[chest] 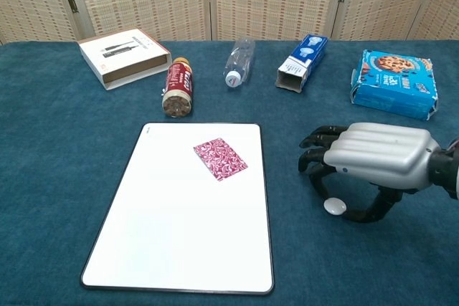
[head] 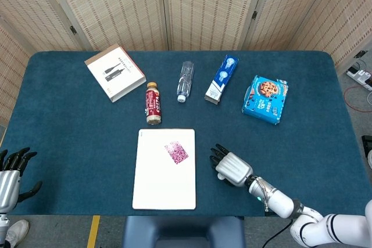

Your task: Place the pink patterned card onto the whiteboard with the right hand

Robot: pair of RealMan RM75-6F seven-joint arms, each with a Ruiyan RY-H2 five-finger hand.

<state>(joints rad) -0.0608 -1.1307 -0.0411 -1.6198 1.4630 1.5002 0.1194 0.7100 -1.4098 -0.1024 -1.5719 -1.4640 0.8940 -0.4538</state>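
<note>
The pink patterned card (head: 176, 152) (chest: 220, 158) lies flat on the upper part of the whiteboard (head: 157, 187) (chest: 165, 249). My right hand (head: 230, 168) (chest: 374, 160) is on the blue table to the right of the whiteboard, apart from the card. Its dark fingers (chest: 318, 154) arch down toward the cloth, spread, pinching a small white disc between thumb and finger. My left hand (head: 11, 177) shows only in the head view, at the table's near left edge, fingers apart and empty.
Along the back stand a white and red box (chest: 123, 56), a lying brown bottle (chest: 177, 87), a lying clear water bottle (chest: 239, 61), a light bulb box (chest: 301, 62) and a blue cookie box (chest: 394, 82). A folding screen (head: 186, 4) closes off the far side.
</note>
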